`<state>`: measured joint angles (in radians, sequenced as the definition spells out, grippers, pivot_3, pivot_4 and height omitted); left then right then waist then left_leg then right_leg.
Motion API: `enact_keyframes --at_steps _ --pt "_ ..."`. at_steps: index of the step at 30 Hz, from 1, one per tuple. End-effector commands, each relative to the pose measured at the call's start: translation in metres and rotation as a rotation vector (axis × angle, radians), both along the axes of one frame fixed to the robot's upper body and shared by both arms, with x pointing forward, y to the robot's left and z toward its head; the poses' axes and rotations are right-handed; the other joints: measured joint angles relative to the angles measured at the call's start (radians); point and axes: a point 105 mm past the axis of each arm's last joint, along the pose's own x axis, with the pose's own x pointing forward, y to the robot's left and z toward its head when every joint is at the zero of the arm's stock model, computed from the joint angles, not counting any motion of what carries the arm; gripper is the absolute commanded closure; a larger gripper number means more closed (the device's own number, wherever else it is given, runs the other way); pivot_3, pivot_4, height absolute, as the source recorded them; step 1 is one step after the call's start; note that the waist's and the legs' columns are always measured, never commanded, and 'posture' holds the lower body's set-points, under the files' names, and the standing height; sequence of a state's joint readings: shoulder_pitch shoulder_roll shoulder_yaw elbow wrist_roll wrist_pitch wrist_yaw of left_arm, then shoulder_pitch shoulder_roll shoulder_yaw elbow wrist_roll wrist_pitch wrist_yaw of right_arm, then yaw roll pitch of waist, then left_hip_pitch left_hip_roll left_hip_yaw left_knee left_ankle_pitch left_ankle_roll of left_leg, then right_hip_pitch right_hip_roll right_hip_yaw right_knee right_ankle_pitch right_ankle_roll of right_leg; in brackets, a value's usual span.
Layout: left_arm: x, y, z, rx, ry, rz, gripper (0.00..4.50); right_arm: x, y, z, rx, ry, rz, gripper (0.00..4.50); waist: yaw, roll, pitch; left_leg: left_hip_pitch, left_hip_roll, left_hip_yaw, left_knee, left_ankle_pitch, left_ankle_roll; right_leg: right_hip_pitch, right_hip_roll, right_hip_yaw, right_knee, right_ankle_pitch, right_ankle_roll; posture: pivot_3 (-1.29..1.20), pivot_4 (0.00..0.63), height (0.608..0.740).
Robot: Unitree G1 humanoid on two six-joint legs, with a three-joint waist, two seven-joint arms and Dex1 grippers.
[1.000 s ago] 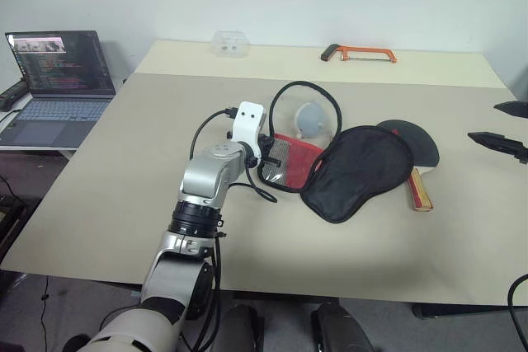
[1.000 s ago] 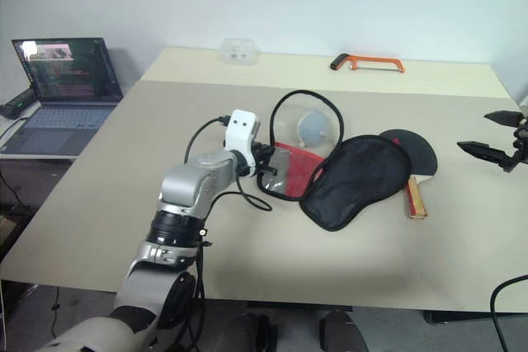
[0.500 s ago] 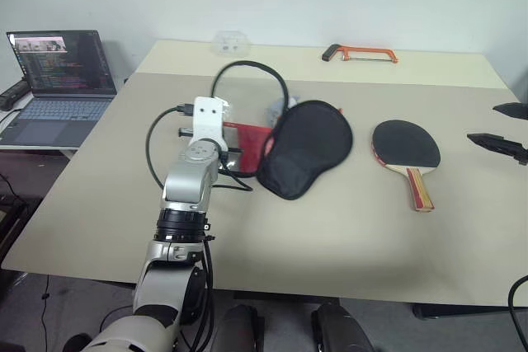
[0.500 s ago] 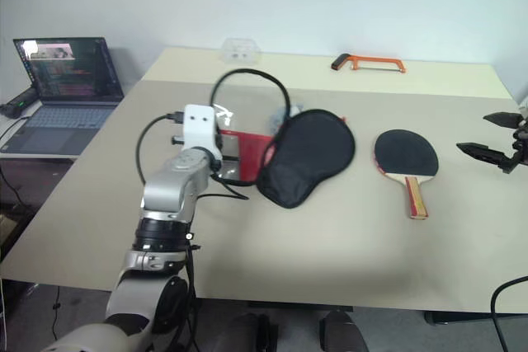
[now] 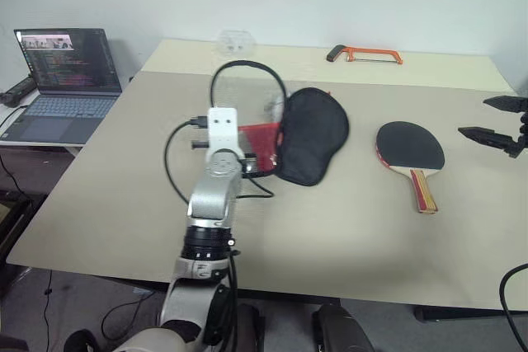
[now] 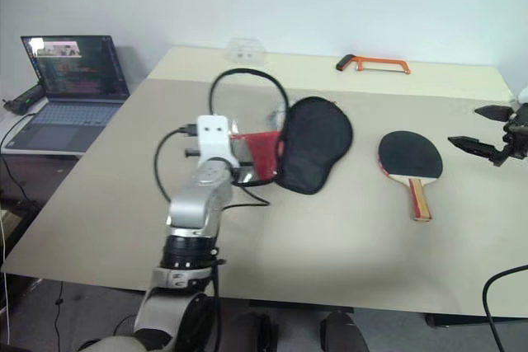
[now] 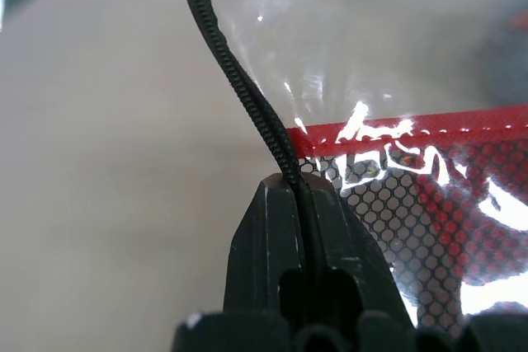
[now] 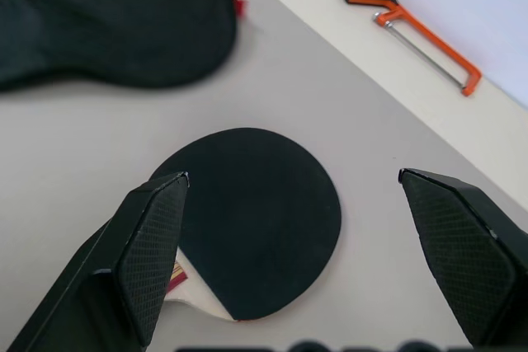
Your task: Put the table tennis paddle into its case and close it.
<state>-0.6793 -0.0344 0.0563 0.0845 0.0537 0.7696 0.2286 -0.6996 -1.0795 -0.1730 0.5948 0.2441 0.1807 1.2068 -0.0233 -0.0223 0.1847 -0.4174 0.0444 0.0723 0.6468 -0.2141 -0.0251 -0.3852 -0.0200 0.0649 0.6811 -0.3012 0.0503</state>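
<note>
The table tennis paddle lies flat on the table, black face up, its striped handle toward the front edge. To its left lies the case, its black flap folded over and its red panel and zipper rim spread out beside it. My left gripper is shut on the zipper rim next to the red mesh. Off to the paddle's right, my right gripper hovers open above the table. In the right wrist view the paddle lies ahead of the open gripper.
An orange hacksaw and a clear plastic box lie at the table's far edge. A laptop stands on a lower desk to the left. Bare tabletop stretches in front of the case and paddle.
My left gripper has dragged the case to the left, off the paddle, which now lies fully uncovered. The left wrist has turned. The right gripper has moved slightly toward the paddle.
</note>
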Motion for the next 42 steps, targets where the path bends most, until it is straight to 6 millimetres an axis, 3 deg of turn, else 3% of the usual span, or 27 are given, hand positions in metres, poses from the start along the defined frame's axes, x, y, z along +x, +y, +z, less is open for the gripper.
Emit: enact_keyframes --at_steps 1,4,11,17,21,32,38,42 --pt "0.003 -0.022 0.022 -0.021 -0.079 -0.030 4.47 0.000 0.004 0.013 -0.024 -0.049 0.020 0.00 0.000 0.000 0.000 0.000 -0.001 0.000 0.000 0.000 0.000 0.000 0.000 0.000 0.000 0.000 0.000 0.00 0.150 0.740" --pt "0.003 -0.026 0.025 -0.018 -0.091 -0.037 4.47 -0.002 0.005 0.015 -0.023 -0.052 0.029 0.00 -0.007 0.000 0.000 0.000 -0.002 0.000 0.000 0.000 0.000 0.000 0.001 0.001 -0.001 0.000 0.000 0.00 0.150 0.740" --pt "0.001 -0.013 0.027 -0.027 -0.090 0.068 4.47 -0.005 0.009 0.016 -0.024 -0.053 0.045 0.00 -0.007 0.000 0.000 0.001 -0.001 0.000 0.000 0.000 0.000 0.000 0.001 0.001 0.000 0.000 0.000 0.00 0.150 0.740" --pt "-0.007 -0.015 0.016 -0.062 -0.059 0.123 4.47 -0.007 0.012 0.017 -0.026 -0.052 0.053 0.00 -0.006 0.000 0.000 0.000 -0.001 0.000 0.000 0.000 0.000 0.000 0.001 0.001 0.000 0.000 0.000 0.00 0.150 0.740" --pt "0.001 -0.014 0.021 -0.108 -0.072 0.131 4.47 -0.010 0.015 0.018 -0.037 -0.044 0.062 0.00 -0.006 0.000 0.000 0.000 0.000 0.000 0.000 0.000 0.000 0.000 0.001 0.001 0.000 0.000 0.000 0.00 0.150 0.740" --pt "0.009 -0.058 0.013 -0.238 0.033 0.068 4.47 -0.017 0.017 0.021 -0.042 -0.032 0.072 0.00 -0.005 0.000 0.000 0.000 -0.001 -0.001 -0.001 0.000 0.000 0.000 0.001 0.001 0.000 0.000 0.000 0.00 0.150 0.740" --pt "0.006 -0.068 0.031 -0.275 0.022 0.056 4.47 -0.020 0.022 0.022 -0.039 -0.028 0.090 0.00 -0.005 0.000 0.000 0.000 -0.001 -0.001 0.000 0.000 0.000 0.000 0.001 0.001 0.000 0.000 0.000 0.00 0.150 0.740" --pt "0.004 -0.085 0.052 -0.299 -0.023 -0.011 4.47 -0.019 0.025 0.024 -0.021 -0.037 0.102 0.00 -0.004 0.000 0.000 0.000 -0.002 -0.001 0.000 0.000 0.000 0.000 0.001 0.000 0.000 0.000 0.000 0.00 0.150 0.740"
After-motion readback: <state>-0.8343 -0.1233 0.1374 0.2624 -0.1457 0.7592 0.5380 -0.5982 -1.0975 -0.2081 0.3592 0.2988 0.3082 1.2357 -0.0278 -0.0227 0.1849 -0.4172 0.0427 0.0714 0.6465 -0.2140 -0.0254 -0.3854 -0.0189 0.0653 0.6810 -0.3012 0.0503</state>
